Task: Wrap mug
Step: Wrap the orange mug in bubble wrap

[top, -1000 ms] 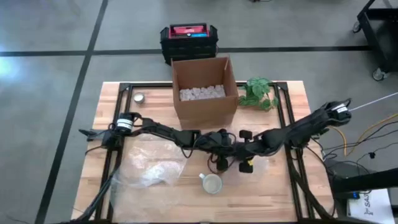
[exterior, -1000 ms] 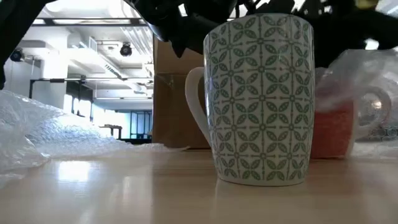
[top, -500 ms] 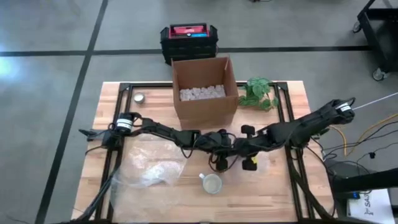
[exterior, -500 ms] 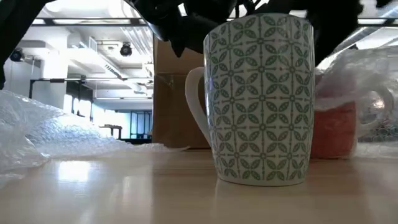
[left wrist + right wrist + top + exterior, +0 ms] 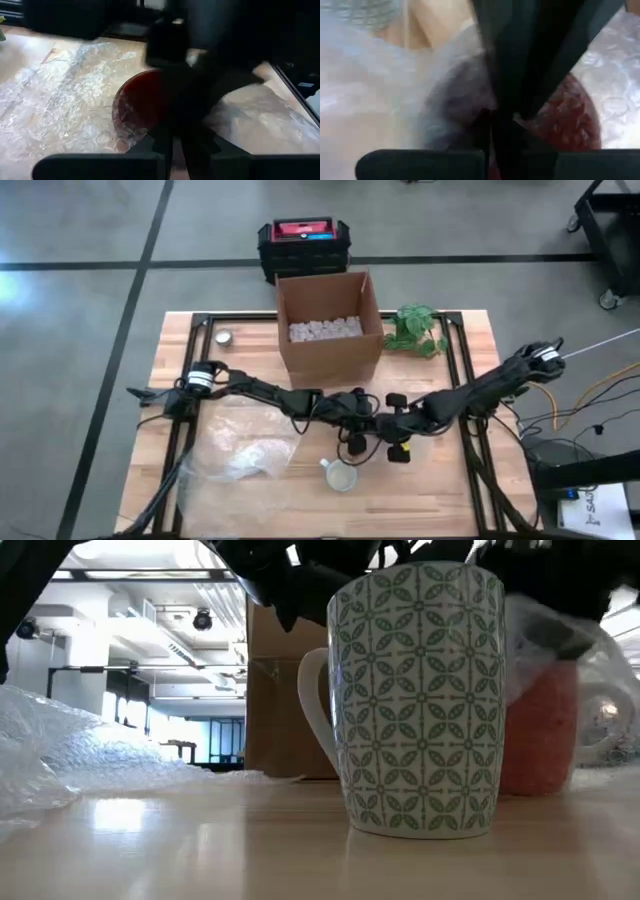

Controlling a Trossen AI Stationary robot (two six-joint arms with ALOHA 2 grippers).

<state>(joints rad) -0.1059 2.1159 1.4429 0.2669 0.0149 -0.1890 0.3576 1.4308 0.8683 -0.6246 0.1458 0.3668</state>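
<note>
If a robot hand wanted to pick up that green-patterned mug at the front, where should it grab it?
Probably by the rim, coming straight down from above. The green-patterned mug stands upright with its mouth open upward, so one finger could slip inside the wall. Its handle sticks out sideways, a second option, though a narrower one.

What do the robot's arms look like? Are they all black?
Mostly. Both the left arm and right arm are dark, thin and jointed, each with a small white band near the shoulder. Black cables trail off the left side, and yellow ones lie by the right. A yellow bit shows near the right gripper.
</note>
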